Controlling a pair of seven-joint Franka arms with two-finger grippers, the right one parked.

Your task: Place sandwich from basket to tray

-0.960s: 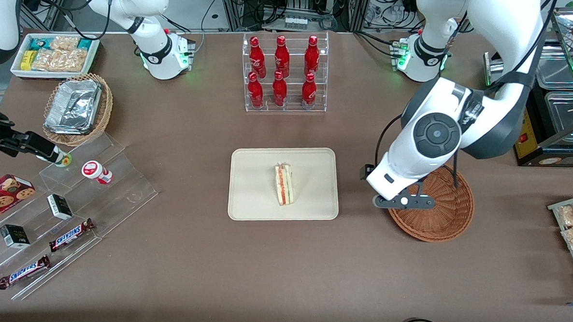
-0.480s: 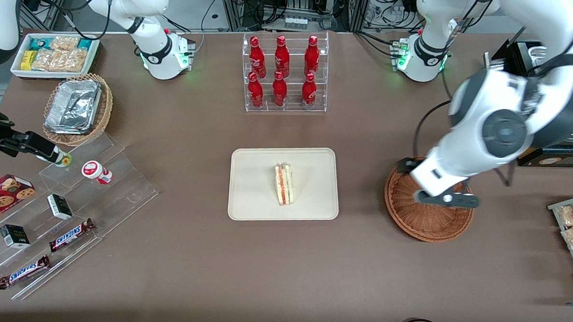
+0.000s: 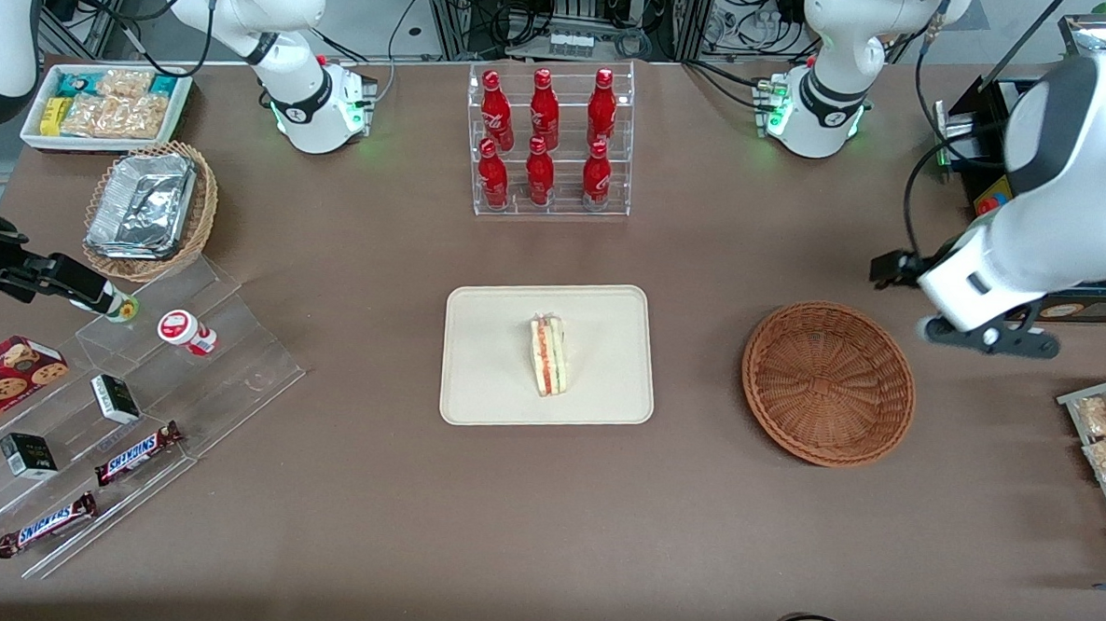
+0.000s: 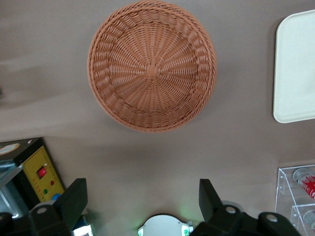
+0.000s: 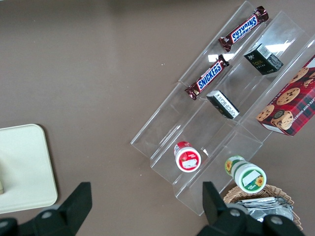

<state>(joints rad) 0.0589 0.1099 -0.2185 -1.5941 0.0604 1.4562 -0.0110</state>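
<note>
On the cream tray (image 3: 600, 313) at the middle of the surface (image 3: 368, 489), the sandwich (image 3: 548, 354) is standing on its edge, its red layer showing between the bread. Toward my end of the surface, the reddish-brown basket (image 3: 828, 383) is sitting with nothing in it, well apart from the tray. My pincer (image 3: 989, 340) is hanging above the surface just beside the basket, a little farther from the front camera than the basket's middle, and it is gripping nothing; its two fingers (image 4: 73, 201) are standing wide apart with bare surface showing between them. Farther from the front camera than the tray, a clear rack (image 3: 546, 208) is holding six red bottles (image 3: 540, 170) in two rows. Toward the parked arm's end, a lighter wicker basket (image 3: 205, 207) is holding foil containers (image 3: 142, 204), a white bin (image 3: 33, 134) is holding snack packets (image 3: 118, 114), and clear stepped shelves (image 3: 261, 363) are carrying chocolate bars (image 3: 136, 454), small dark boxes (image 3: 115, 398) and a red-capped jar (image 3: 185, 330). My wrist camera is looking straight down into the basket's woven floor and is catching only a corner of the tray, with no sandwich in it, while the front view is showing the whole tray. The right wrist view is showing a green-lidded jar (image 5: 246, 175) close up, beside a cookie box (image 5: 290, 105).
</note>
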